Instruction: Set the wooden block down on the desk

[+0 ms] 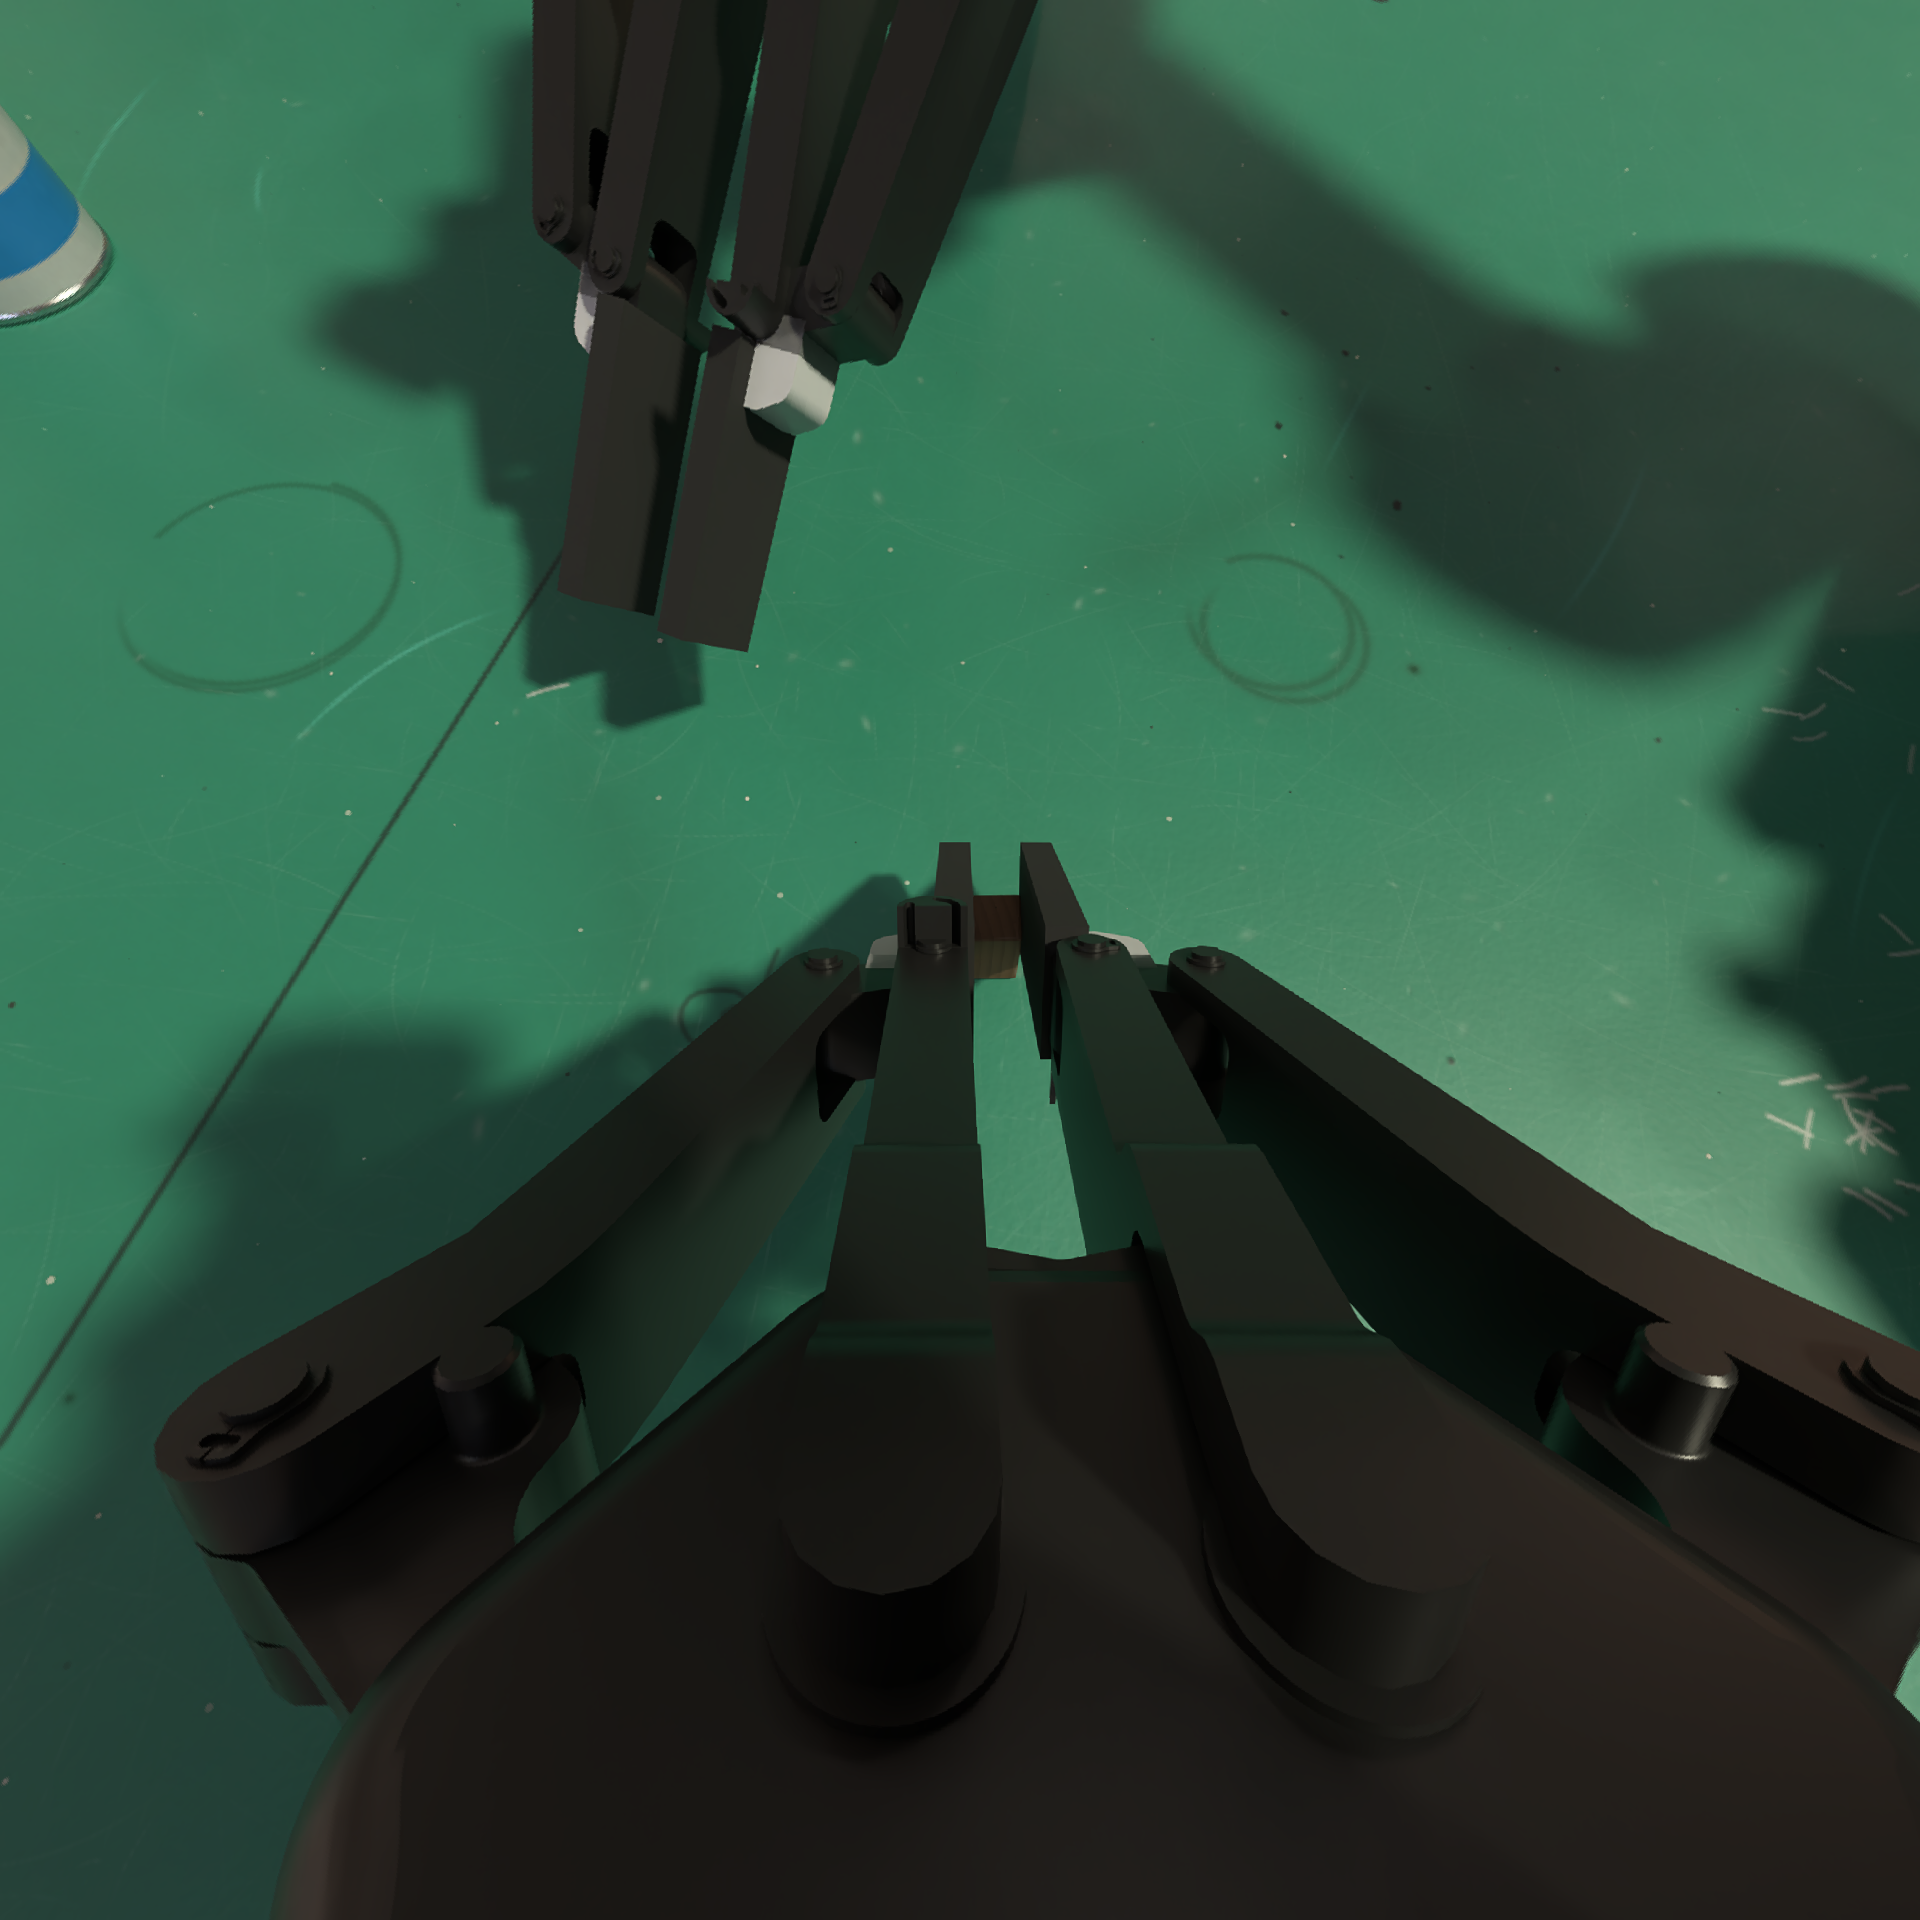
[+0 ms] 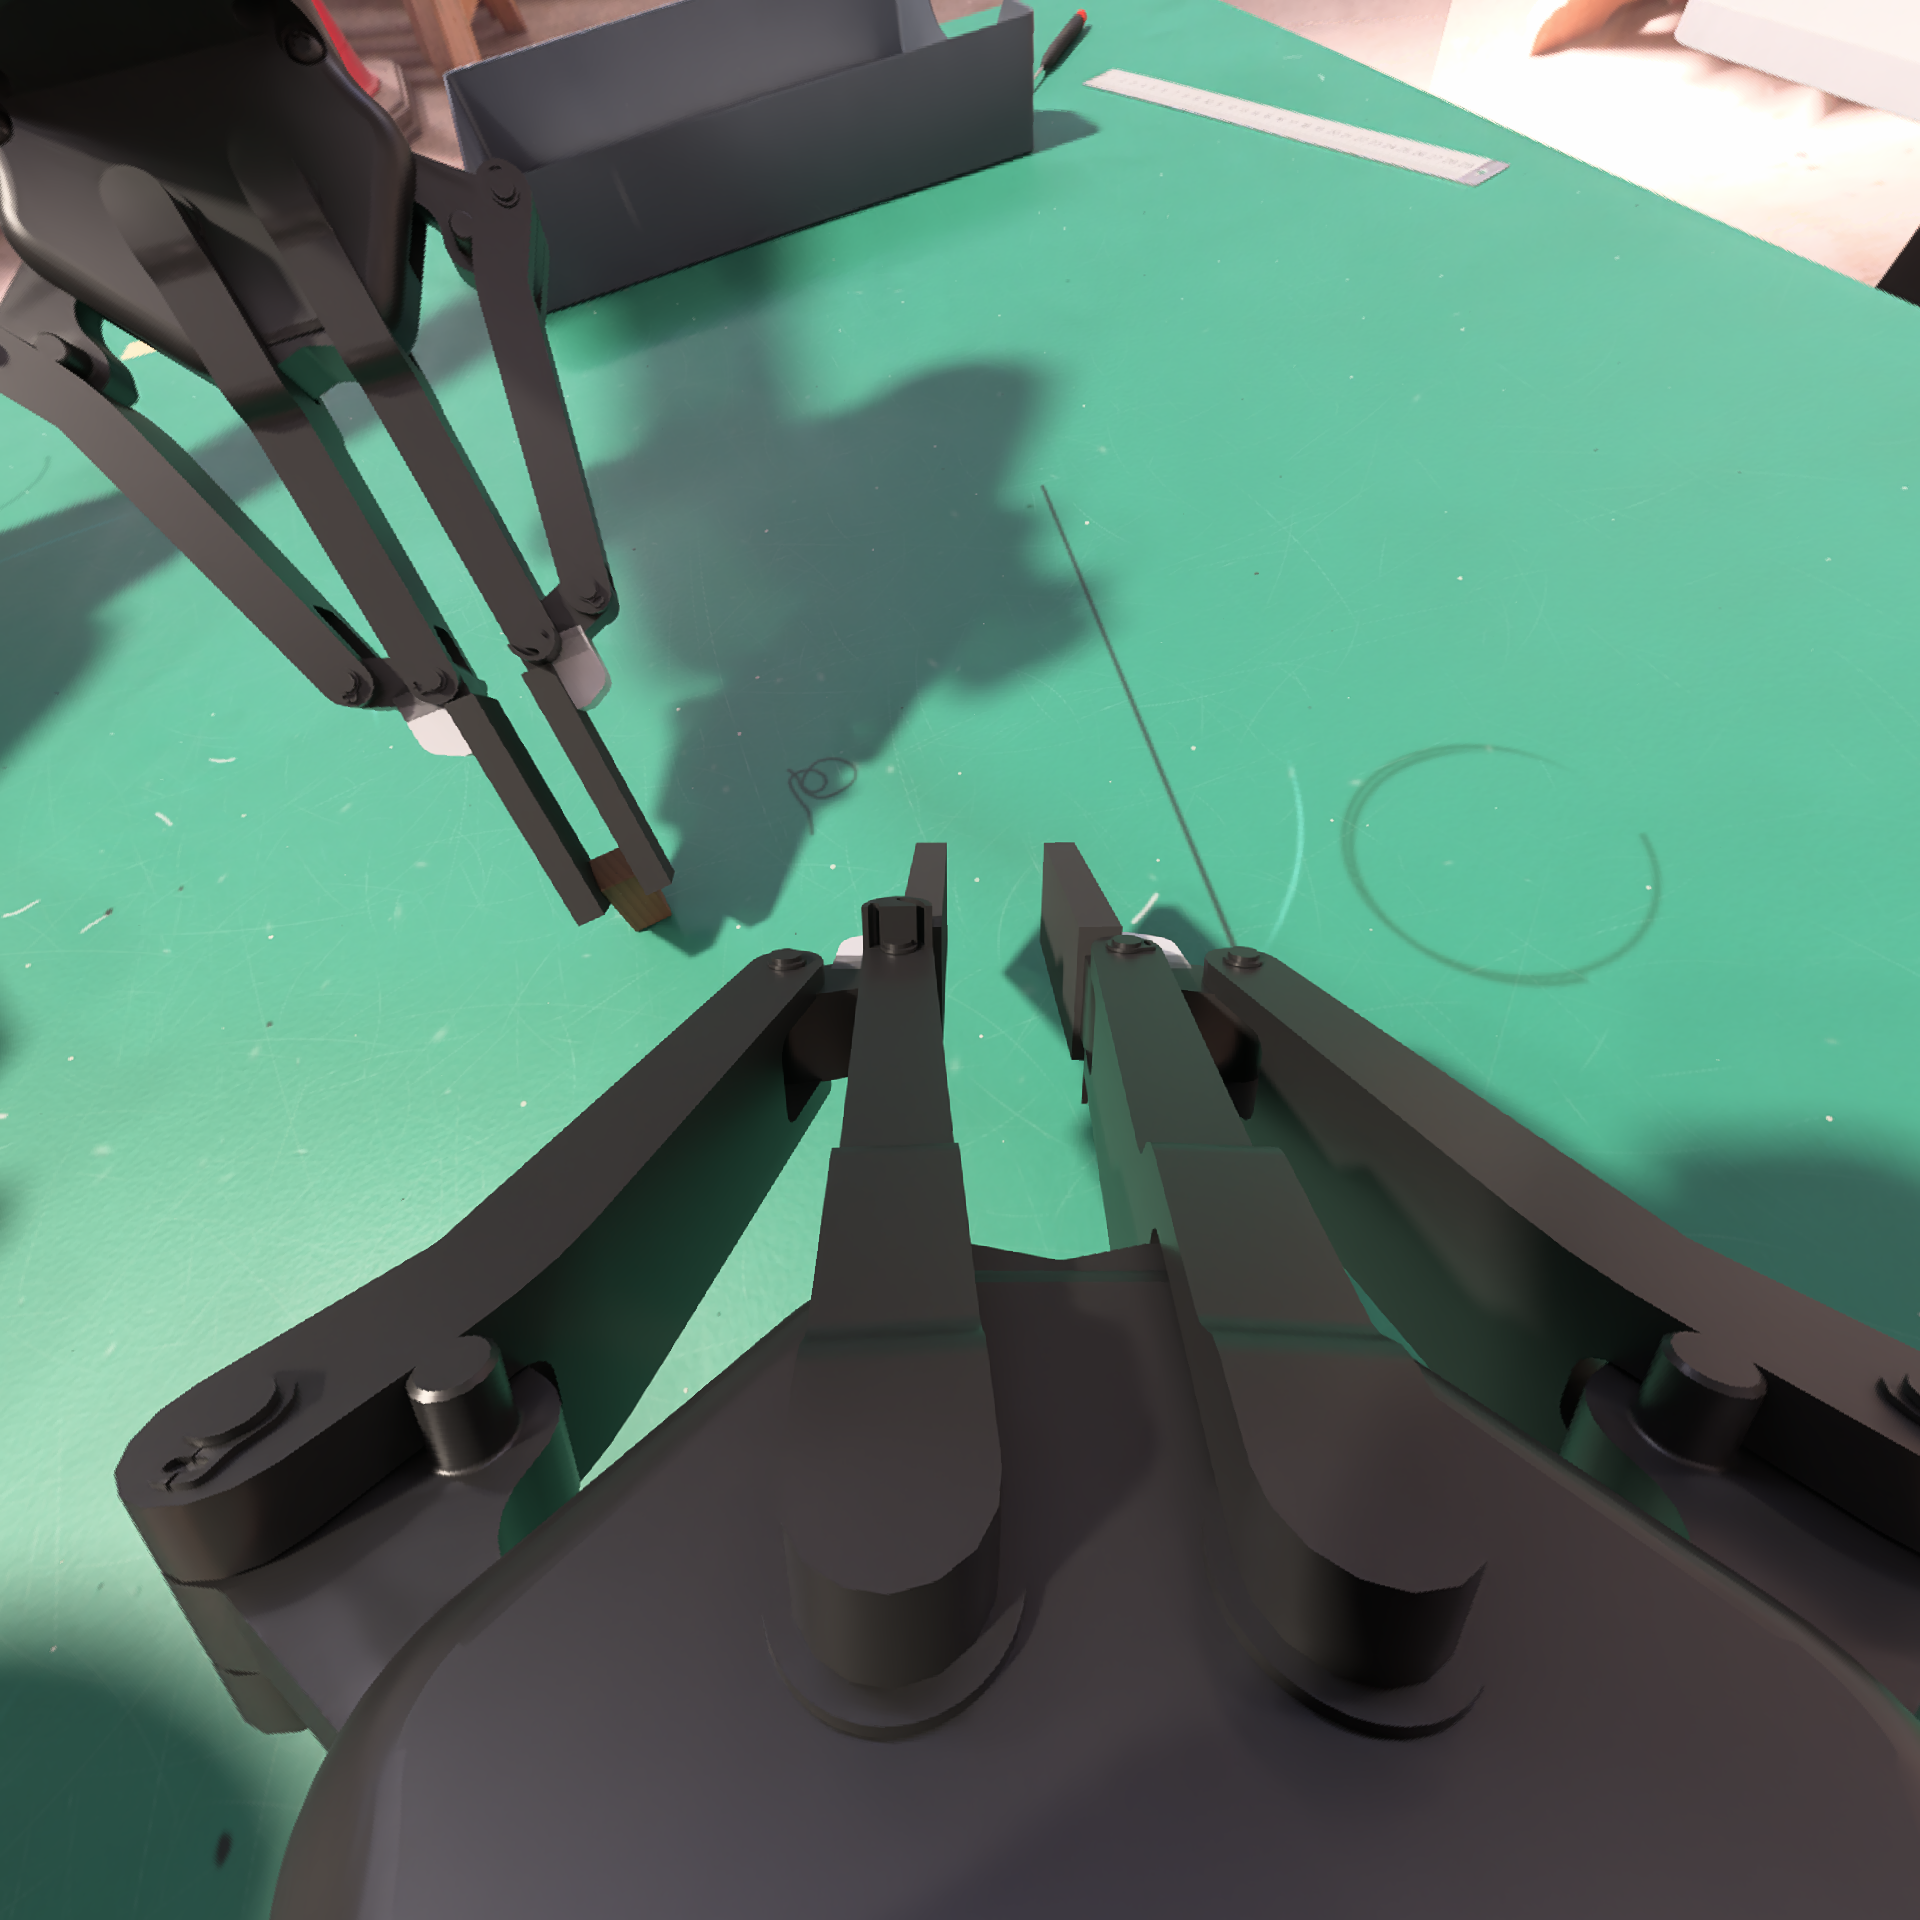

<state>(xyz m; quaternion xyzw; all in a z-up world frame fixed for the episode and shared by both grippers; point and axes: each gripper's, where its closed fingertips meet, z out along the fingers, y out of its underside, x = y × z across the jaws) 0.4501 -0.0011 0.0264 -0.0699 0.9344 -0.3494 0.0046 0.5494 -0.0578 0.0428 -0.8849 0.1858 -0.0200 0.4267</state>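
Wooden block (image 2: 636, 891) sits pinched between the fingertips of your left gripper (image 1: 995, 914), low over the green worktop (image 2: 1351, 468); from the right wrist view its bottom corner looks at or just above the surface, though contact can't be confirmed. Lower straight down until the underside rests flat, then part the fingers slowly and evenly so neither pad drags it sideways. Lift vertically afterwards. Your right gripper (image 2: 992, 883) is nearly closed on nothing, hovering nearby; keep it parked. The grey bin (image 2: 748, 156) and ruler (image 2: 1299, 130) lie close together.
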